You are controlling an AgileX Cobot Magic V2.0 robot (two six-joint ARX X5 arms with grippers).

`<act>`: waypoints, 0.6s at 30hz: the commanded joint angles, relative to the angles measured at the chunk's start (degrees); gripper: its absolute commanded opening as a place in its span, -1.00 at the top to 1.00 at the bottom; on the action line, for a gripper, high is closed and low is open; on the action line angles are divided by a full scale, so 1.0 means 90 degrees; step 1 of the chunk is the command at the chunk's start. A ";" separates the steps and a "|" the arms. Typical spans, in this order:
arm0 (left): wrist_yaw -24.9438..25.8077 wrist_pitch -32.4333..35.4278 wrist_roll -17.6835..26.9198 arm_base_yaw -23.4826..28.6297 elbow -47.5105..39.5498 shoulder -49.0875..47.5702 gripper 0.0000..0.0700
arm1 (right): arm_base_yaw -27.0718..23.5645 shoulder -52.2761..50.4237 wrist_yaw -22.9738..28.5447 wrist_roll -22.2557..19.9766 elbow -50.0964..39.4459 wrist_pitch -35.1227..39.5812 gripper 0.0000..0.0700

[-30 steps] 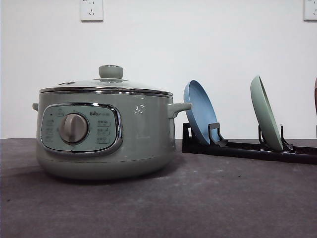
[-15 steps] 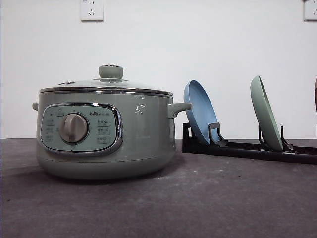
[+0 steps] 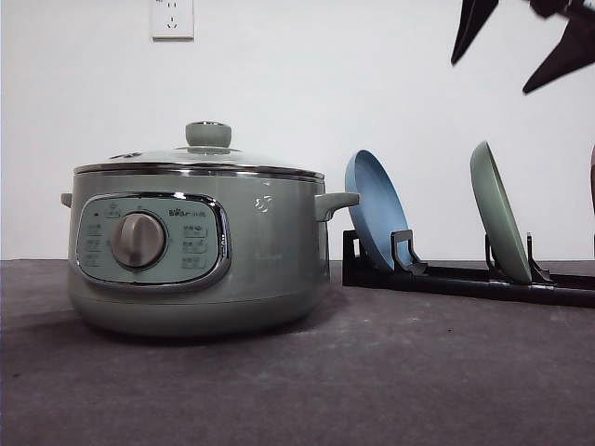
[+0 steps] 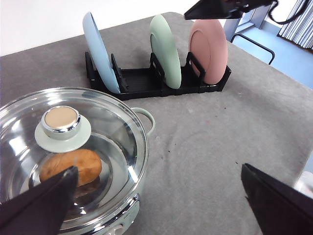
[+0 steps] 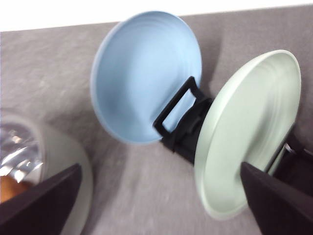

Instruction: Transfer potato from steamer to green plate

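Potato (image 4: pixel 71 166) blurred under glass lid (image 4: pixel 68 147)

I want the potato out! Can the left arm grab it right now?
Probably not yet. The potato sits inside the steamer, and the glass lid is shut over it. The left gripper hangs open above, so the lid blocks it.

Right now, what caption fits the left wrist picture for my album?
Potato waits under the steamer's glass lid; blue plate, green plate and pink plate stand in the rack.
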 commanded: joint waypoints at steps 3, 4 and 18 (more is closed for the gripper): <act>0.0049 0.0024 0.0032 -0.0029 0.0153 0.0106 -1.00 | -0.0074 0.0470 -0.0126 0.0075 0.0153 0.0342 -0.75; 0.0049 0.0016 0.0032 -0.0029 0.0153 0.0116 -1.00 | -0.0098 0.0577 -0.0128 0.0077 0.0153 0.0410 -0.75; 0.0049 -0.0016 -0.0115 -0.0029 0.0153 0.0180 -1.00 | -0.0140 0.1481 -0.0127 0.0076 0.0151 0.0833 -0.17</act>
